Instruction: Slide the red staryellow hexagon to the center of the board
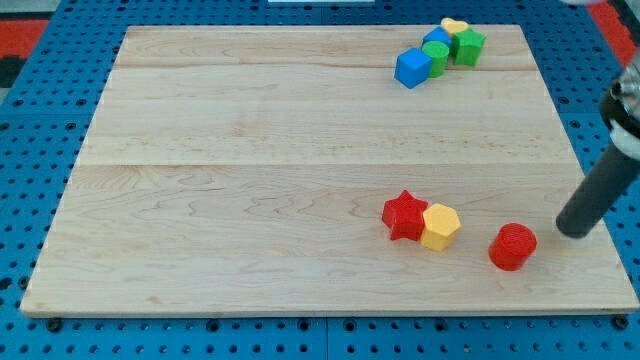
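Observation:
A red star (404, 214) lies on the wooden board (250, 200) at the lower right of centre. A yellow hexagon (441, 226) touches its right side. A red cylinder (513, 246) sits a little further right, apart from the hexagon. My tip (573, 231) is near the board's right edge, just right of the red cylinder and a little above it, not touching it. The dark rod rises from the tip toward the view's upper right.
A cluster sits at the board's top right: a blue cube (412, 67), a green cylinder (434, 58), a blue block (437, 39), a yellow heart (455, 27) and a green block (468, 46). Blue pegboard surrounds the board.

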`<state>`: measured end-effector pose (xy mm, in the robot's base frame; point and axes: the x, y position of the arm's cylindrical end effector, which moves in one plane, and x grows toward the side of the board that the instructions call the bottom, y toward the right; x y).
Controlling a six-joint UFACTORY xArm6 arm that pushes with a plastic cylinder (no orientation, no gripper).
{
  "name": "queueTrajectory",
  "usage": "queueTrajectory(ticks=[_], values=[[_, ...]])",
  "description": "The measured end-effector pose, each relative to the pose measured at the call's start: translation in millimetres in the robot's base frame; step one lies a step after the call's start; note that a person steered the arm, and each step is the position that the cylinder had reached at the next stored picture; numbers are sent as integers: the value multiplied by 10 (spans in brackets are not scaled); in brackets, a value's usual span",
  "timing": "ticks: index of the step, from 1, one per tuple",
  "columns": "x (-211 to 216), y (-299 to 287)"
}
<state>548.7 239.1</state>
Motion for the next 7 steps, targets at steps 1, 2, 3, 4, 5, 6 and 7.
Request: queueTrajectory(ticks=[1, 2, 3, 4, 5, 6, 7], values=[[33, -899], [71, -1174], [70, -1551], [-288, -2010], [-856, -2061], [-1198, -2176], [-1346, -2185]])
